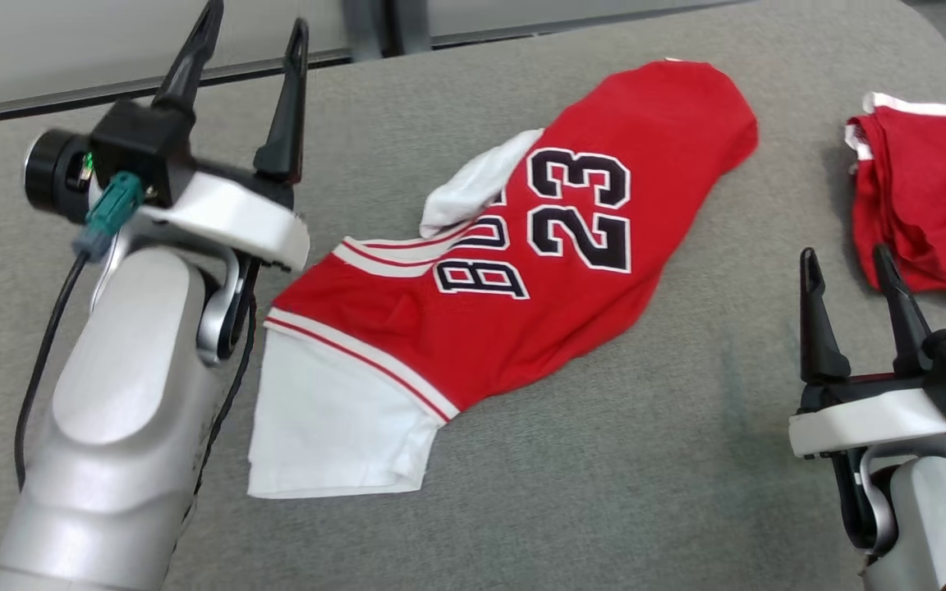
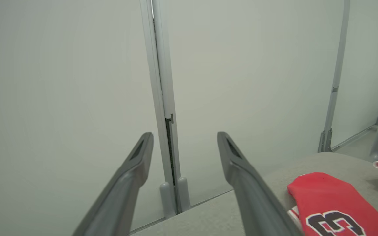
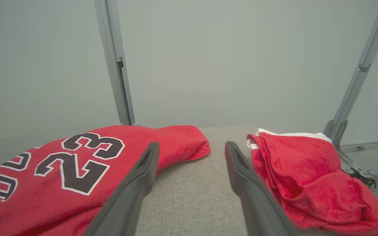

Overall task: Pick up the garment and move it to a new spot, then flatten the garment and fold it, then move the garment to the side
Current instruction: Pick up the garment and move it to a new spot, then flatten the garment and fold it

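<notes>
A red number 23 jersey [image 1: 522,271] lies diagonally mid-table [image 1: 645,460], its white sleeve [image 1: 333,435] plain from the head view, while the right wrist view adds a bare grey strip between it and a second red garment [image 3: 300,170], with the left gripper [image 1: 258,16] and right gripper [image 1: 844,253] both spread and empty.

a grey woven-fabric tabletop [image 1: 571,492] spreads across the foreground, its far right corner rounded, and beyond its far edge stand pale, plain wall panels [image 2: 61,82] that close off the space. a slim grey metal upright [image 2: 159,82] runs vertically where two panels meet, with a dark slot partway down and two rounded feet at its base near the table's far edge. further right, slanted grey metal struts [image 3: 354,82] with bolted brackets stand beside the table's corner, and the light is soft and even, leaving only faint shadows on the fabric.
</notes>
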